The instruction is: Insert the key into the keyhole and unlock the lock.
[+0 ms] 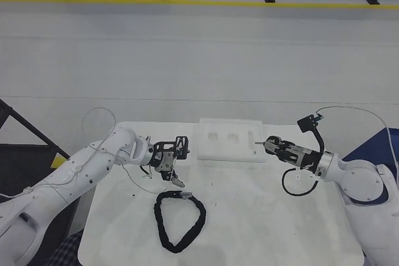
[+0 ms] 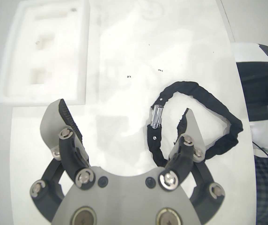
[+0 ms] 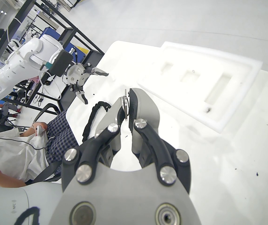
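Observation:
A black fabric-covered chain lock [image 1: 179,221] lies in a loop on the white table [image 1: 253,219], with its silver lock cylinder [image 2: 156,116] joining the loop's two ends. My left gripper [image 2: 124,113] hovers open just above that join, the cylinder lying between its fingers, nearer one fingertip. My right gripper [image 3: 125,103] is raised over the table's right side, beside the foam tray, and is shut on a small flat metal key [image 3: 125,104]. From above, the left gripper [image 1: 171,169] and right gripper [image 1: 266,143] stand far apart.
A white foam tray [image 1: 231,139] with several rectangular recesses sits at the back middle of the table. A seated person's checked trousers [image 3: 59,129] are beside the table edge near the chain.

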`<state>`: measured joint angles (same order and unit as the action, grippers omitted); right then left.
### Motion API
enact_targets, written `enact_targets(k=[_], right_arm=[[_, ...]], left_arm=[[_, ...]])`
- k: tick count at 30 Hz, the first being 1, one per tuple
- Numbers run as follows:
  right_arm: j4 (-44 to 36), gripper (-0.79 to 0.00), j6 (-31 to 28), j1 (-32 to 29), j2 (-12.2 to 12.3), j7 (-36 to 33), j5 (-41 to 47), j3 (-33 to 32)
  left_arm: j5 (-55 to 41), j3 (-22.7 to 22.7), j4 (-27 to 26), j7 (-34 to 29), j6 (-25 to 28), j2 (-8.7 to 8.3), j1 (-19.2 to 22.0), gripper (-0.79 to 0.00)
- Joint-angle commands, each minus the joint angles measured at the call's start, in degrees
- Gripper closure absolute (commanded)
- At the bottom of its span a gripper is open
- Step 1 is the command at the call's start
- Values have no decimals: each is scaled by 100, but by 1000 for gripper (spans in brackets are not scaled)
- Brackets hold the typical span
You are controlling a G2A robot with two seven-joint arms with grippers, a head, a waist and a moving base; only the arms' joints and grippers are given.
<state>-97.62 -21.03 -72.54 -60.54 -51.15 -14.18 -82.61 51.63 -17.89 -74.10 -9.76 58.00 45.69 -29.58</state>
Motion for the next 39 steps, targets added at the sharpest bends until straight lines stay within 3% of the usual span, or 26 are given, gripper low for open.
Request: enact_targets(k=[1, 6, 11, 27, 33, 39], right_arm=[[0, 0, 0, 0, 0, 0, 0, 0], [0, 0, 0, 0, 0, 0, 0, 0], [0, 0, 0, 0, 0, 0, 0, 0], [0, 0, 0, 0, 0, 0, 0, 0], [0, 0, 0, 0, 0, 0, 0, 0], [0, 0, 0, 0, 0, 0, 0, 0]], left_arm=[[-43, 248, 15, -17, 0, 10, 154, -785], [-343, 815, -22, -194, 0, 23, 416, -785], [-554, 815, -50, -560, 0, 31, 453, -785], [-554, 815, -50, -560, 0, 31, 453, -785], [71, 546, -100, 429, -48, -53, 97, -785], [1650, 359, -24, 2391, 0, -194, -388, -785]])
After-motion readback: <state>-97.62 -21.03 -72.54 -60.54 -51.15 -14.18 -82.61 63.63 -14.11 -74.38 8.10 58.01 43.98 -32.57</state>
